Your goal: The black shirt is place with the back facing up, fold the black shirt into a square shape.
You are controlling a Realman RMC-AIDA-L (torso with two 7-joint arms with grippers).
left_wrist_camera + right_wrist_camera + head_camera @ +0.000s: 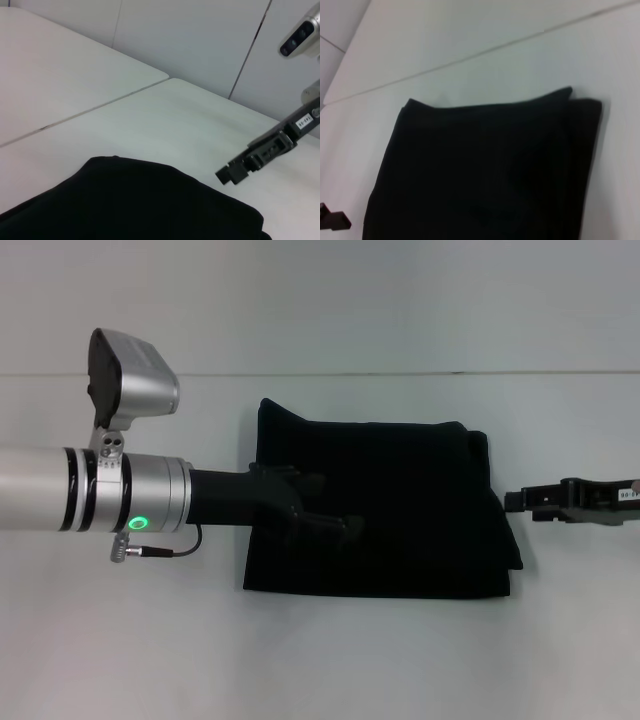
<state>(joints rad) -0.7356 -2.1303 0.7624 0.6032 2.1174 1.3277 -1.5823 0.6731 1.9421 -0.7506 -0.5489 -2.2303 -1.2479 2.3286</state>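
Black shirt [400, 510] lay folded, soft matte near-square on smooth white table [320, 660]; left gripper [325, 510] over it, right gripper [520, 502] beside edge, left jaws open, right jaw state unclear

Even, diffuse light fills all 3 views, with a cool greenish-white cast on the table [330, 660]. Shadows are faint and soft-edged. The black shirt [400, 505] reads as a nearly featureless dark mass, its folds barely separable. The right wrist view is soft and slightly blurred; the head view stays sharper.
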